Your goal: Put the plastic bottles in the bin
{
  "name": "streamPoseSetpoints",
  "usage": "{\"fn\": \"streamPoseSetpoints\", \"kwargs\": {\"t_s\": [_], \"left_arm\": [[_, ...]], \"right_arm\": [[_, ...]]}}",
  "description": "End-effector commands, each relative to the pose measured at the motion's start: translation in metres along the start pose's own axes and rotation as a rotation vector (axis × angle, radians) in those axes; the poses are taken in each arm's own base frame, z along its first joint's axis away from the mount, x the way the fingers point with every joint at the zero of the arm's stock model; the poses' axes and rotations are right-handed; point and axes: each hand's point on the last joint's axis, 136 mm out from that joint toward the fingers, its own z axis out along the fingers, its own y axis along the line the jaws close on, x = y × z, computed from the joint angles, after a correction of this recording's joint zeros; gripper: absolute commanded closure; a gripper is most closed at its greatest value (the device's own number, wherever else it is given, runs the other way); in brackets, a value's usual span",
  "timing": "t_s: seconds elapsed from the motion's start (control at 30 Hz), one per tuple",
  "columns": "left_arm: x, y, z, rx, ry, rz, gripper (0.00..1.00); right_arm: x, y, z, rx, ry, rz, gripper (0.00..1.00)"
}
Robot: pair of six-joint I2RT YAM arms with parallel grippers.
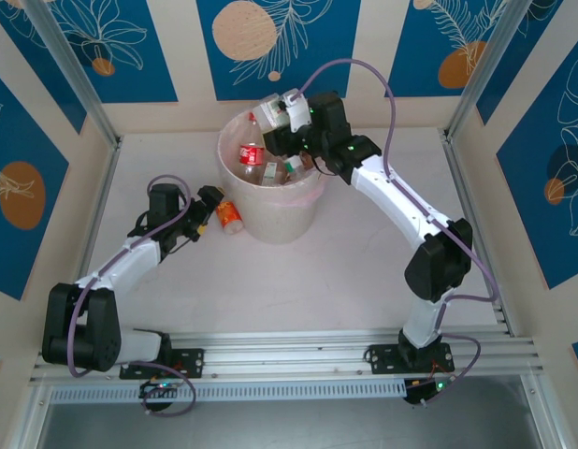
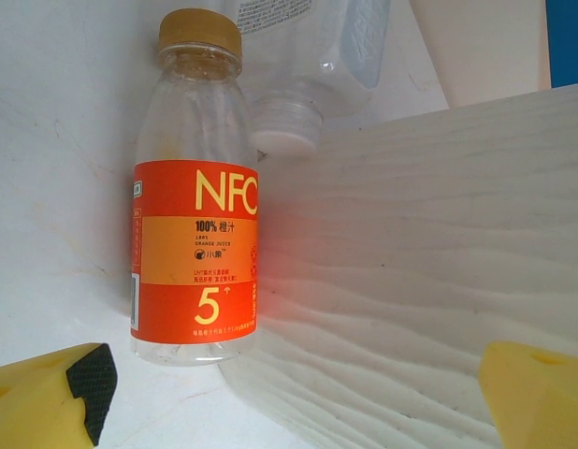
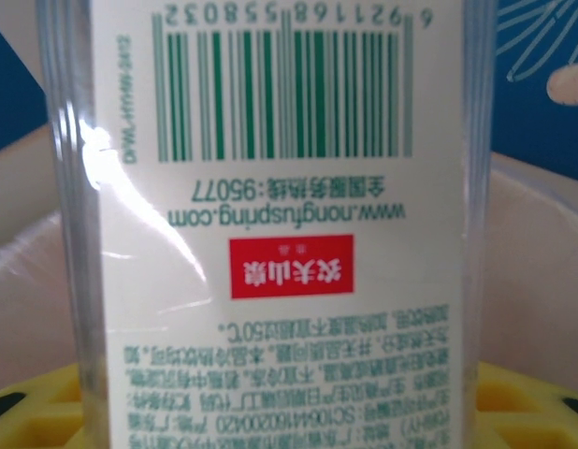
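- Left fingers: spread wide with nothing between them, low over the worktop on the bin's left side.
- Orange-labelled bottle: lies on the worktop at the foot of the bin's left wall, touching it or nearly so. It is just ahead of the left fingers and offset toward their left tip. Its long axis runs away from the fingers, clear base nearest them and yellow cap farthest.
- Governing relation: the finger gap lies across that axis, so a short advance with a leftward shift, away from the bin wall, should put the bottle's body between the tips. The left arm is plainly the nearer one. The right arm is across the bin and occupied.
- Clear bottle with white cap: is the white-labelled one held up by the right fingers, not on the worktop.
- Bin: stands mid-worktop with several bottles already inside.
- Right fingers: closed on the white-labelled bottle, holding it above the bin's far rim. Whether it hangs wholly inside the rim line cannot be told.
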Motion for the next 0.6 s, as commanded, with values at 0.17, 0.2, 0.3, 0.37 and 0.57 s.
{"fn": "streamPoseSetpoints", "kwargs": {"t_s": [0.17,0.2,0.3,0.37,0.57], "left_arm": [[0.001,0.003,-0.001,-0.01,-0.011,0.018,0.0],[0.0,0.003,-0.001,-0.013,-0.013,0.02,0.0],[-0.001,0.004,-0.002,-0.021,-0.019,0.028,0.0],[-0.001,0.004,-0.002,-0.025,-0.02,0.033,0.0],[-0.002,0.005,-0.001,-0.037,-0.02,0.04,0.0]], "right_arm": [[0.021,-0.038,-0.009,0.281,0.107,-0.009,0.24],[0.019,-0.033,-0.012,0.275,0.101,-0.028,0.21],[0.01,-0.025,-0.021,0.309,0.054,-0.068,0.01],[0.002,-0.028,-0.028,0.345,0.027,-0.052,0.01],[-0.016,-0.039,-0.047,0.43,-0.02,0.029,0.0]]}}
